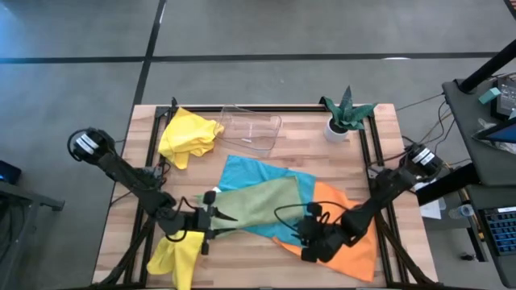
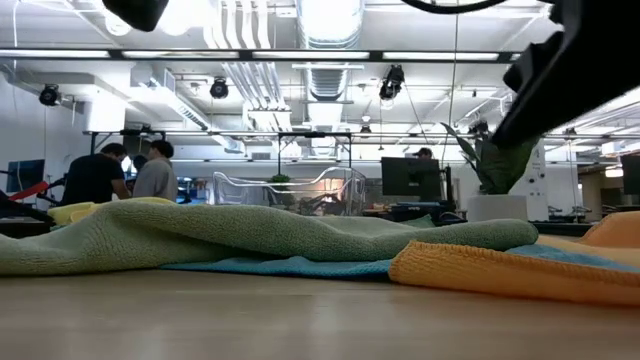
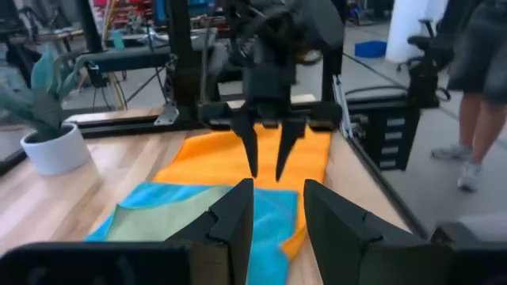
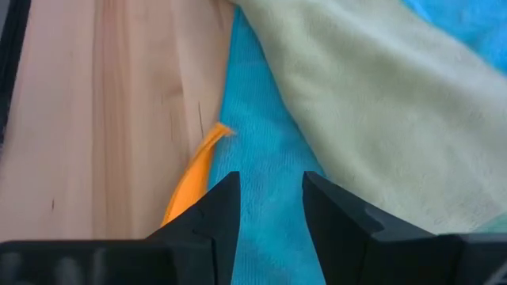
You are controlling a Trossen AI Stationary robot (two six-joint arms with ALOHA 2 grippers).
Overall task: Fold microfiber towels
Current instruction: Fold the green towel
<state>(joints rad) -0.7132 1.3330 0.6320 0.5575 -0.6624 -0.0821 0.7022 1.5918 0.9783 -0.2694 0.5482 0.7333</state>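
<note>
I am holding my right pincer [image 1: 310,235] a little open, gripping nothing, over the soft blue cloth [image 4: 269,158] beside the sage green cloth [image 1: 258,205]. My left pincer [image 1: 216,216] is open and empty too. I might pinch two cloths together on the tabletop [image 1: 266,258].

Two dark jointed arms with looping black cables; each hand has two tapered black fingers
</note>
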